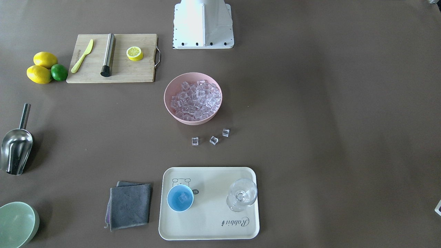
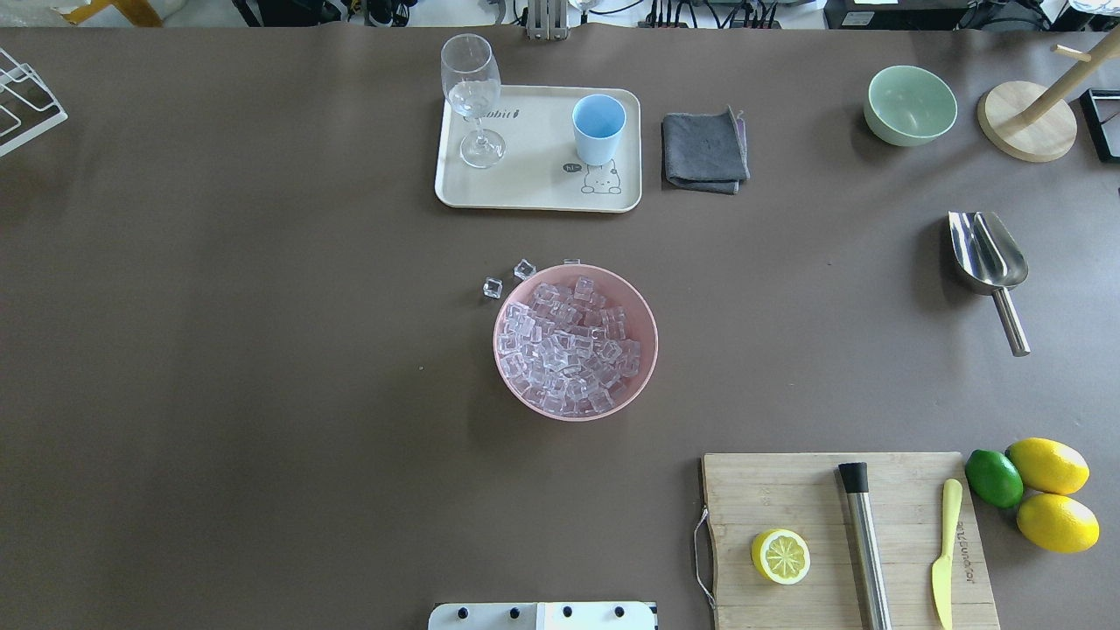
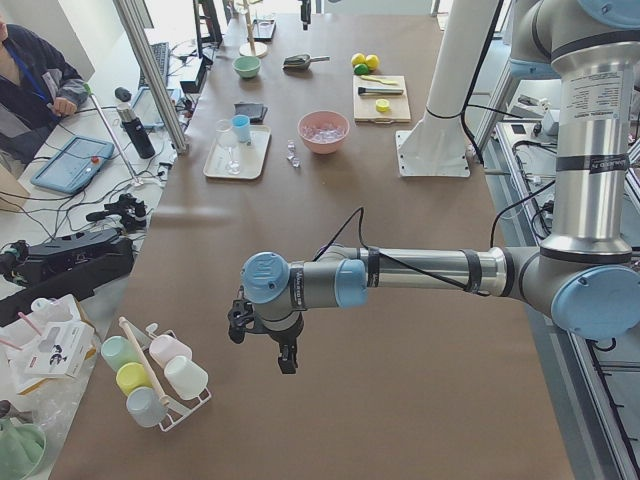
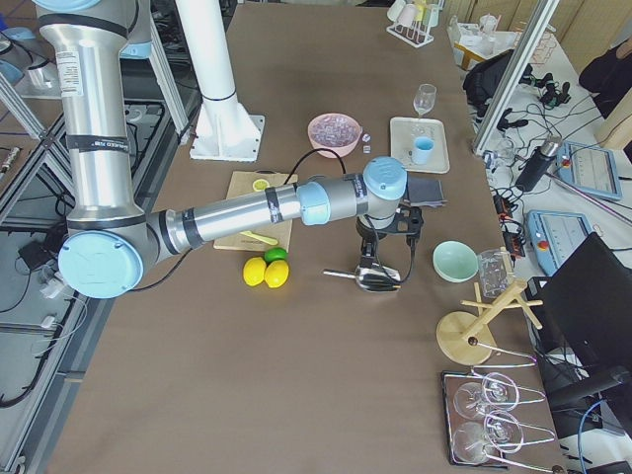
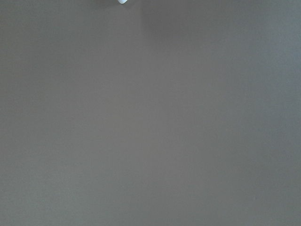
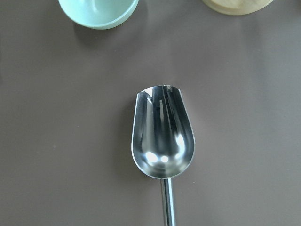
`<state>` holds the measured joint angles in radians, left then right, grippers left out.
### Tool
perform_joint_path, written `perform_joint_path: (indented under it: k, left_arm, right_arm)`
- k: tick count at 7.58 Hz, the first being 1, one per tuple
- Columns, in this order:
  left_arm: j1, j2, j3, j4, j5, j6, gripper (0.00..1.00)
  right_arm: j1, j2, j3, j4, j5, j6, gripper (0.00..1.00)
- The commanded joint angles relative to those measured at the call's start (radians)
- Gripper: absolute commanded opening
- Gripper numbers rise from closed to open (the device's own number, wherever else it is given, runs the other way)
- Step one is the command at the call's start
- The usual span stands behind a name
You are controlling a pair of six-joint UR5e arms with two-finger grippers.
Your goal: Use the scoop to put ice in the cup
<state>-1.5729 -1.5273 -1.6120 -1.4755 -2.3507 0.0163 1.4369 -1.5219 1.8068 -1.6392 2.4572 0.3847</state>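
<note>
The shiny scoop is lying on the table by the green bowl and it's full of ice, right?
No. The scoop lies on the table by the green bowl, but it is empty; the right wrist view shows its bare trough. Most ice is in the pink bowl.

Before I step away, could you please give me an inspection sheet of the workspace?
Surface: brown table; three loose cubes beside the pink bowl.
Job's things: ice fills that bowl; cup on tray holds one cube; scoop lies empty.
Clutter: glass, cloth, green bowl, cutting board, lemons, lime.
Grippers: left gripper over bare table, right gripper above scoop; state unclear.
Cables: black cable along each forearm.
Surroundings: seated person, mug rack.
</note>
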Motion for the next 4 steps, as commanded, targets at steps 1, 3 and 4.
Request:
perform_joint_path:
  k: [1,3,4]
  left_arm:
    - [0.001,-0.001,0.001,0.000,-0.001,-0.001,0.98]
    - [0.002,-0.005,-0.003,0.000,-0.001,-0.006,0.98]
    - [0.002,-0.005,-0.003,0.000,-0.001,-0.006,0.98]
  right_arm:
    - [0.176,-0.017,-0.030,-0.275,-0.115,-0.508,1.00]
    - [0.212,-0.032,-0.128,-0.300,-0.135,-0.627,1.00]
    - [0.209,-0.024,-0.148,-0.286,-0.135,-0.616,1.00]
